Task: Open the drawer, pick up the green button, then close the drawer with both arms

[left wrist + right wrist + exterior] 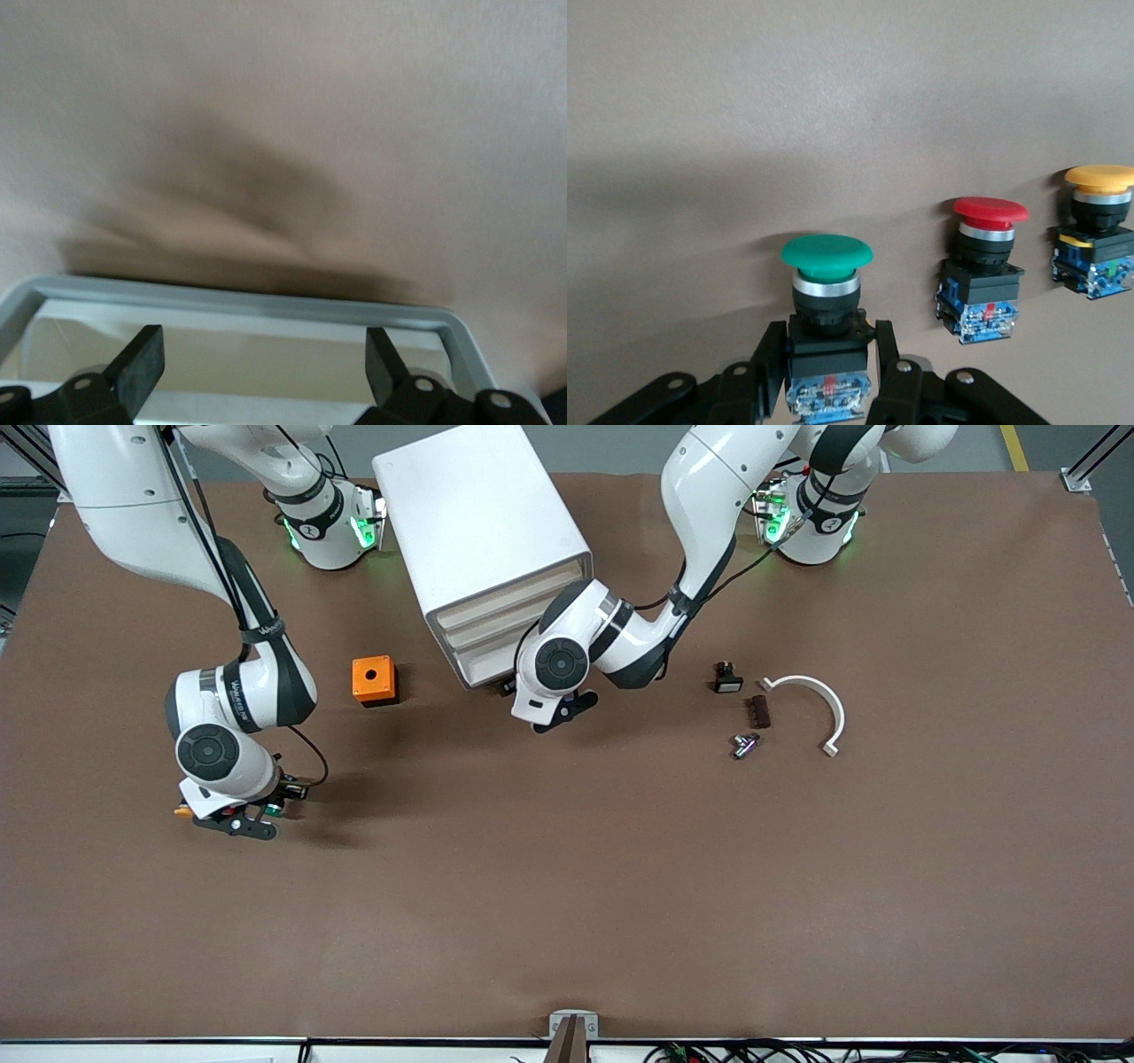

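Front view: the right pincer [237, 821] sits low at the right arm's end of the surface [567, 921], the green button [275, 808] barely visible at it. The left pincer [556, 713] hangs just in front of the cabinet [483, 540], at its lowest drawer [483, 666], which is close to shut.

Left wrist view: its fingers [142, 363] stand fully spread, gripping nothing, straddling the drawer's rim [248, 301]. Judgement: the closing push lies straight ahead, and the left arm is nearer.

Right wrist view: fingers clamped on the green button's black body, cap upright. Only here show the red button [983, 266] and yellow button [1097, 235], standing beside it.
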### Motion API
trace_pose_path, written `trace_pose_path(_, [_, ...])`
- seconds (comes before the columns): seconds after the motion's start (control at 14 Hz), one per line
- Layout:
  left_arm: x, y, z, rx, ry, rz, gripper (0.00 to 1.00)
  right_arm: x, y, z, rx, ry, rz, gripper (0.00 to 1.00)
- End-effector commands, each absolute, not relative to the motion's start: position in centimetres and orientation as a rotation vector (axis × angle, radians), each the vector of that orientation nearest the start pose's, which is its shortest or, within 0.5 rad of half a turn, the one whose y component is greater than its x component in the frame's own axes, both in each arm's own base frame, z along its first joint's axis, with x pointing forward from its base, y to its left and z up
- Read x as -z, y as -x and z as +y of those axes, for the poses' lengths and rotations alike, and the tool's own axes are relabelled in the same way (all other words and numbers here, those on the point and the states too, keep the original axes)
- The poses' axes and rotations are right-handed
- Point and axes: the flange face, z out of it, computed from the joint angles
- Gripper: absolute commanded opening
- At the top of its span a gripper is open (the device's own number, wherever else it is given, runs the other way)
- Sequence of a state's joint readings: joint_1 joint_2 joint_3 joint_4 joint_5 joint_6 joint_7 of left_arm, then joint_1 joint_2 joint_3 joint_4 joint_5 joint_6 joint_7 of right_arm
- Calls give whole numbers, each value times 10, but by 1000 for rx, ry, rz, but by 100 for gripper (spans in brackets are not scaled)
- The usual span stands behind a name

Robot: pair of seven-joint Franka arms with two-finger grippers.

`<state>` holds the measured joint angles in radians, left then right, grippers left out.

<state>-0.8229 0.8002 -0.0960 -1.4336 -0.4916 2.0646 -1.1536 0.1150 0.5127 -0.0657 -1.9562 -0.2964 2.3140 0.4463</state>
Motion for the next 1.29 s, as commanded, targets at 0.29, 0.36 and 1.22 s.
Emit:
trace_pose_path(0.29, [-209, -396, -593, -908, 3017, -837, 100, -198, -597, 24, -156, 3398, 230, 0])
trace_pose_path(0.36, [-209, -396, -593, -906, 3020, -829, 100, -197, -597, 23, -157, 3398, 232, 0])
trace_pose_path(1.22, [-360, -567, -440, -406, 3150, -881, 100, -198, -603, 16, -139, 3404, 254, 0])
